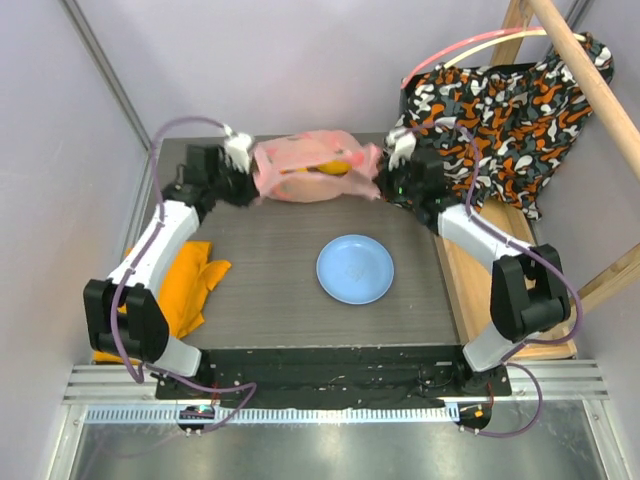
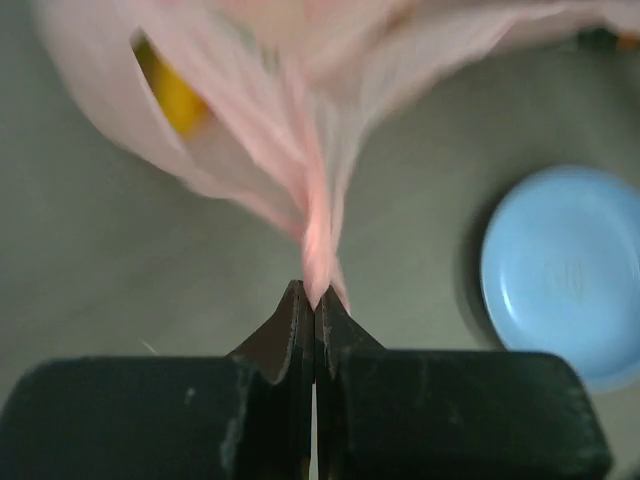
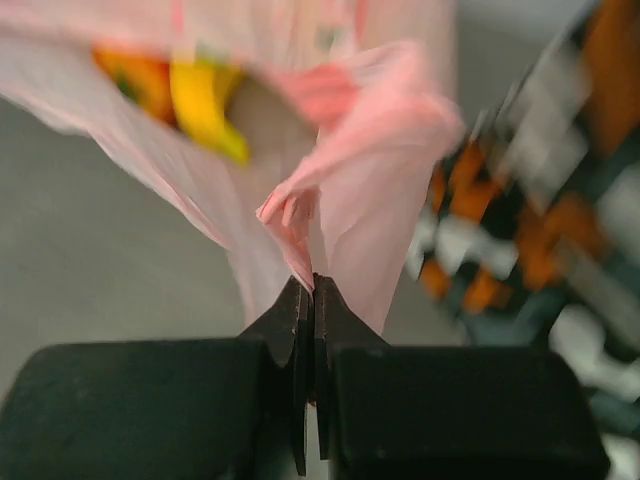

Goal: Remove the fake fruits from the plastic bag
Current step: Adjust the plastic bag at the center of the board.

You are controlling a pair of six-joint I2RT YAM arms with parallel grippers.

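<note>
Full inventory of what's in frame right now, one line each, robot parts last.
plastic bag: one, translucent pink, stretched between both grippers at the table's far edge
fake fruits: count unclear, yellow and orange shapes show, inside the bag
plate: one, light blue, on the table right of centre, nothing on it
orange cloth: one, orange, over the table's left edge
patterned fabric: one, orange-black-white, draped at far right, off the table
wooden pole: one, light wood, slanting above the fabric
table: one, dark grey, in front of the arms
left gripper: one, black, shut on the bag's left end
right gripper: one, black, shut on the bag's right end
</note>
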